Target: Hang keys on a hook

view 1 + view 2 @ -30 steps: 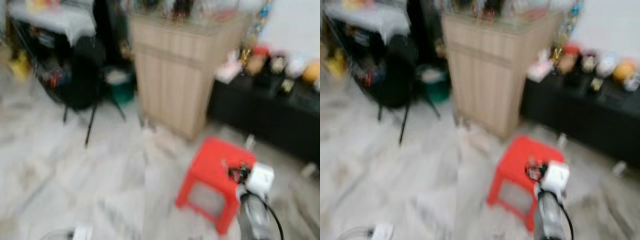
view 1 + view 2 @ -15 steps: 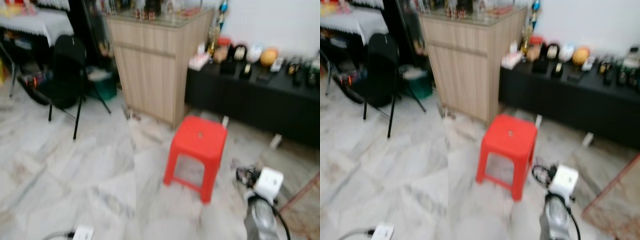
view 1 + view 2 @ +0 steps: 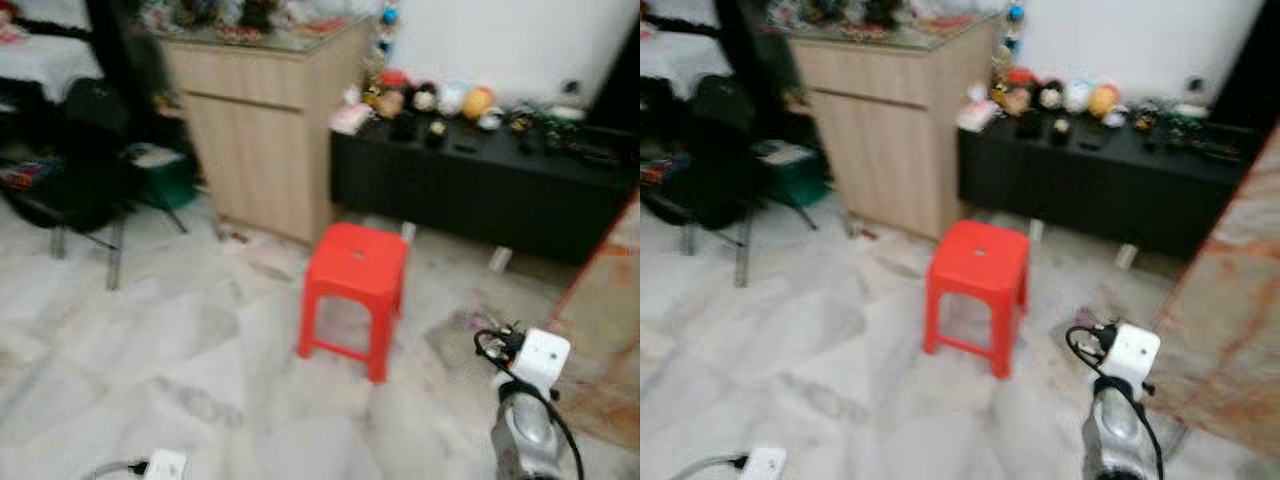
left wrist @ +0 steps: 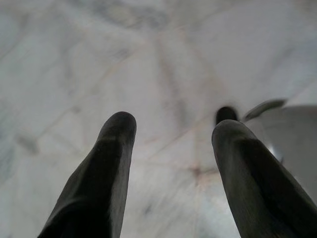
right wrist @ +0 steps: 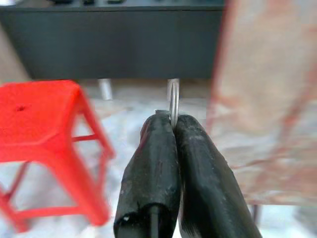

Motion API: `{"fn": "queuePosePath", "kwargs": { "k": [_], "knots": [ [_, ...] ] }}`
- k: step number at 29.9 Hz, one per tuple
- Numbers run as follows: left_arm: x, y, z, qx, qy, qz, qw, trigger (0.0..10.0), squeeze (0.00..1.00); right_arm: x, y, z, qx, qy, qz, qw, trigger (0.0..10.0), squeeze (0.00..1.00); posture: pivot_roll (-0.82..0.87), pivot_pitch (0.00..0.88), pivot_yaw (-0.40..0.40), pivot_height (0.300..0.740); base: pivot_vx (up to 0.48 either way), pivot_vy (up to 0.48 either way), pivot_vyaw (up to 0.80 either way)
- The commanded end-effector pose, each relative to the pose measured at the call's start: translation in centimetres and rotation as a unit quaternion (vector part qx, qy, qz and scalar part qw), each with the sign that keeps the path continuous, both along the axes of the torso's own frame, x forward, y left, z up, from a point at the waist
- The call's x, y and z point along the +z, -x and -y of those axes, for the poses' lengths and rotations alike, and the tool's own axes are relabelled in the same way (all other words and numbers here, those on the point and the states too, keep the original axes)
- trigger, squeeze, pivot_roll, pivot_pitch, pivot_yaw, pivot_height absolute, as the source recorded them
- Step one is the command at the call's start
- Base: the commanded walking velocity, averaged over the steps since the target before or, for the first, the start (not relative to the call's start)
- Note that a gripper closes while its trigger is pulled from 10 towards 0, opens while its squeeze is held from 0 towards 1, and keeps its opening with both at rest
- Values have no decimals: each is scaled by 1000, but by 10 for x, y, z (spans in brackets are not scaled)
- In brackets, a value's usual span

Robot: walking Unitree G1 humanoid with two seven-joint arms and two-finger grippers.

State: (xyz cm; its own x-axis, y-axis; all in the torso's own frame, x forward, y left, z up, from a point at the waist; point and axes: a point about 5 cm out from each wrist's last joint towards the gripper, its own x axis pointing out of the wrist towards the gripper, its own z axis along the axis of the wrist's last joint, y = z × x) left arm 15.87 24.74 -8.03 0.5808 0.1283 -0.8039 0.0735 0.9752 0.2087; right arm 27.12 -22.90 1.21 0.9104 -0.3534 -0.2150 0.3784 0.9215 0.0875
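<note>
Keys: only a thin key ring (image 5: 173, 101) shows, pinched between the right gripper (image 5: 172, 124) fingers, near the red stool (image 3: 355, 290). The left gripper (image 4: 173, 134) hangs spread wide over the floor. I think it's carrying; next, find a hook.

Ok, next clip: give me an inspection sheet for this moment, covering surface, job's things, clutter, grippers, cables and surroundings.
Surface: pale marble floor.
Job's things: metal key ring pinched in the right gripper; hook: nothing seen.
Clutter: red stool mid-floor; small figures on the black low cabinet.
Grippers: right shut on the ring; left gripper open, empty, over the floor.
Cables: black cable at the right wrist; another at the left wrist's white camera.
Surroundings: wooden cabinet, black chair.
</note>
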Motion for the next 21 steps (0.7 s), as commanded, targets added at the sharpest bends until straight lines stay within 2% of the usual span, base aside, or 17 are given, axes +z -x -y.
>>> {"fn": "queuePosePath", "kwargs": {
  "k": [1,12,15,18,21],
  "knots": [
    [-2,5,0,5,1,-4,1000,10000,0,5,-4,0,4,1,10,1000,10000,0,39,0,-53,740,0,0,-800],
    [-2,3,1,15,2,-2,1000,10000,0,19,-15,7,5,14,30,999,10000,0,24,0,-58,740,0,0,-800],
    [-1,-1,1,12,-2,-3,1000,10000,0,27,-23,7,12,19,39,999,10000,0,24,0,-53,740,0,0,0],
    [-1,-1,2,11,-3,-4,1000,10000,0,27,-24,8,12,21,36,999,10000,0,21,0,-51,740,0,0,0],
    [-2,1,1,15,-7,-8,1000,10000,0,33,-26,15,3,25,45,999,10000,0,13,0,-48,740,0,0,0]
  ]
}}
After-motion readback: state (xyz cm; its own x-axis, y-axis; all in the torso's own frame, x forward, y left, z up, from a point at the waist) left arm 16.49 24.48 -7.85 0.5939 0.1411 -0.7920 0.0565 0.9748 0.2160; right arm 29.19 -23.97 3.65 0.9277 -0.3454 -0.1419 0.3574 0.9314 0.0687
